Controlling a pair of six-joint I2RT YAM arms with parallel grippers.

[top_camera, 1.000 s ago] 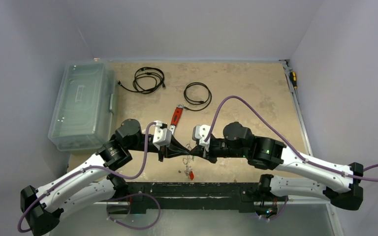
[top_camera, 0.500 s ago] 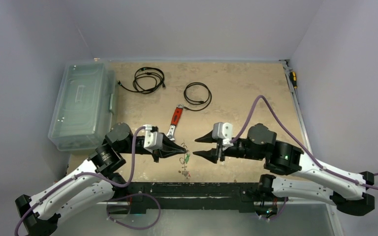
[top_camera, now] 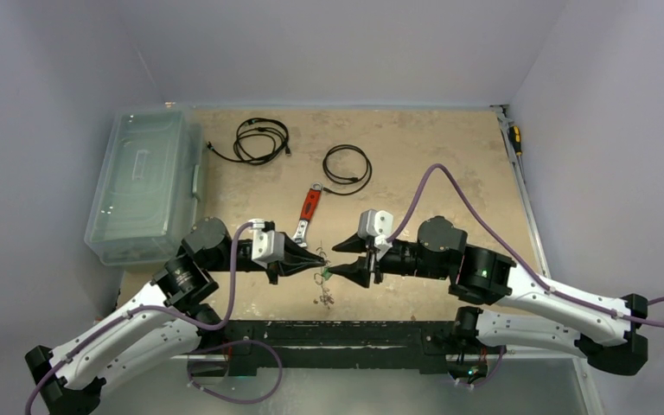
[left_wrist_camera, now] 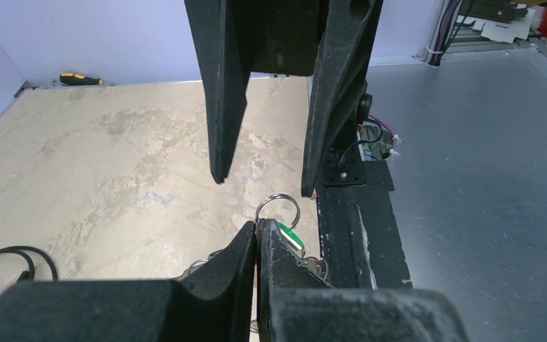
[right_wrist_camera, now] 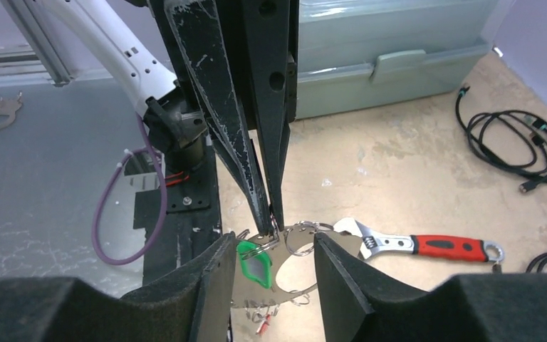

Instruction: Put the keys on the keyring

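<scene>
— What sits closest to the arm bases?

— A little cluster of silvery keys (top_camera: 322, 298), low by the front edge of the bench (top_camera: 450, 164). They hang free, clear of the bench.

— And just beyond them?

— The two claws, tip to tip. The left claw (top_camera: 318, 261) is pinched tight on the keyring (left_wrist_camera: 297, 214). In the left wrist view the thin wire loop sticks out past its tips. The green-headed key (right_wrist_camera: 254, 263) hangs just beside those tips, next to the ring.

— Is the right claw holding anything?

— No. The right claw (top_camera: 335, 259) stands partly spread, one finger on each side of the left claw's tip. The ring and the green-headed key lie in the gap between its fingers, and neither finger looks to press on them.

— Farther out?

— A red-handled wrench (top_camera: 309, 209) lies flat on the bench just past the claws, head end toward them. Beyond it is a coiled black cable (top_camera: 347, 169), then a second cable (top_camera: 261, 139) farther back and to the left. A clear lidded box (top_camera: 143, 181) sits along the left edge, and a screwdriver (top_camera: 515, 138) lies at the far right edge.
</scene>
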